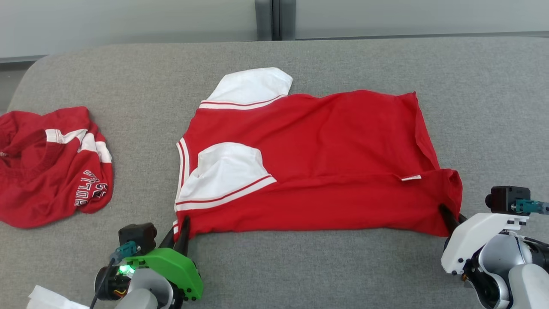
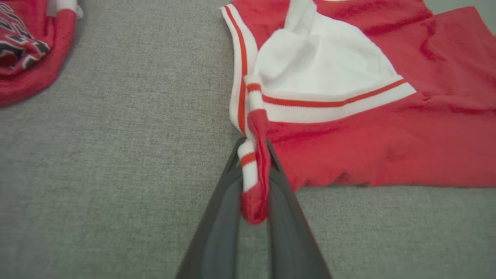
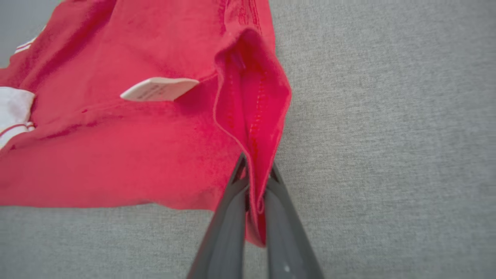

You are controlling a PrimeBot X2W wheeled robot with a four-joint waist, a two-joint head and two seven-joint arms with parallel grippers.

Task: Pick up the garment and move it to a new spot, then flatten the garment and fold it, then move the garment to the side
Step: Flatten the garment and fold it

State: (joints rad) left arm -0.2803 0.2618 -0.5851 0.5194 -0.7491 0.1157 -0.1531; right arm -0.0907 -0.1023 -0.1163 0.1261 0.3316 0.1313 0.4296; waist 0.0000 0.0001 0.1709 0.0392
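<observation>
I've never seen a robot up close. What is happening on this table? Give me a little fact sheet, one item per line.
Surface: grey fabric-covered table
Main item: red shirt with white sleeves, spread out sideways
Left side: left claw shut on the striped trim at the shirt's near corner
Right side: right claw shut on the near hem corner
Detail: small white tag near the hem end
Also there: crumpled red garment at the left, apart from the shirt

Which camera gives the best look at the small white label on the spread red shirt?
The right wrist view: the label sits large and close, its outline clear. The head view shows it as a tiny white sliver. The left wrist view faces the shirt's collar end.
</observation>
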